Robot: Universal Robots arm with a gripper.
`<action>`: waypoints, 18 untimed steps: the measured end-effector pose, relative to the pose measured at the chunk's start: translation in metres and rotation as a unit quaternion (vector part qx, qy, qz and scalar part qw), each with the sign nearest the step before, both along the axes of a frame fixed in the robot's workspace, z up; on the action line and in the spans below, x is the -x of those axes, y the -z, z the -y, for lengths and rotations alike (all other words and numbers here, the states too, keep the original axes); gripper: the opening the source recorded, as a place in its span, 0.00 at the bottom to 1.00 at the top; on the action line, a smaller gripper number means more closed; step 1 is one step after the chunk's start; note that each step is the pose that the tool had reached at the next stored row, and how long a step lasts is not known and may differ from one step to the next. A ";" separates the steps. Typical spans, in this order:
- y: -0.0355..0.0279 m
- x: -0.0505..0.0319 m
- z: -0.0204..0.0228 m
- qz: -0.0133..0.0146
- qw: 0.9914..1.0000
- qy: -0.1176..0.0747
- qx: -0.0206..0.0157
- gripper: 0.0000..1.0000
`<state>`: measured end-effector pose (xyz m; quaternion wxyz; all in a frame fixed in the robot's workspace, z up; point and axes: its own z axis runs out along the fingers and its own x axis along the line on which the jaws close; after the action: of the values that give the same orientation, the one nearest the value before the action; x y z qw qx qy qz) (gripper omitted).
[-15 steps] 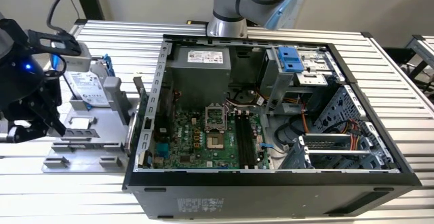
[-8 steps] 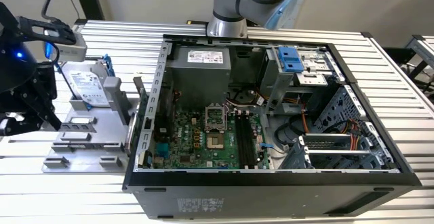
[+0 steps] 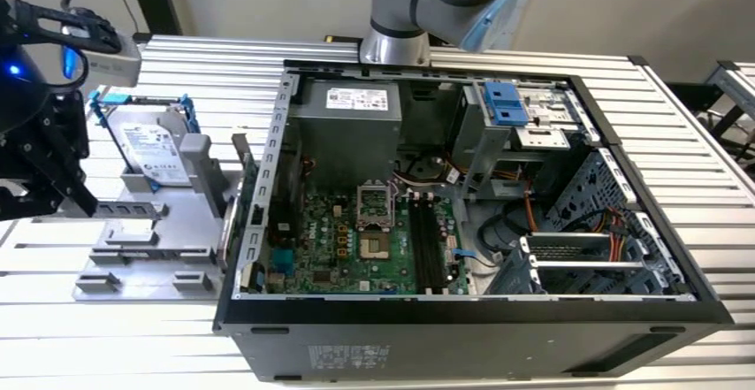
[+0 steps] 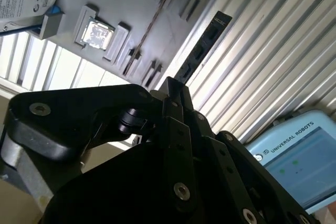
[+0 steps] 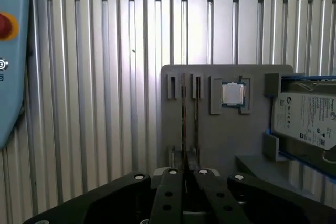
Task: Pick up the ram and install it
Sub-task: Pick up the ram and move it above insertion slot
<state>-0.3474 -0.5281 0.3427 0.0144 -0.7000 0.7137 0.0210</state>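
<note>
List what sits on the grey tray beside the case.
The grey tray carries a processor chip, a hard drive in a blue bracket and the ram standing edge-on in a slot. The gripper hides only part of the tray beneath it.

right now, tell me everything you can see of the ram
The ram is a thin, long, dark stick with a row of dark chips on the face shown in the second wrist view. One end sits clamped between the closed fingers of the gripper; the rest juts out, over the grey holder.
</note>
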 end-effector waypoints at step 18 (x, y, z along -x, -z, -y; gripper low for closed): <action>-0.0319 0.0001 -0.0136 0.000 1.000 0.000 0.000 0.00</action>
<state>-0.3474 -0.5145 0.3746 0.0145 -0.7000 0.7137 0.0209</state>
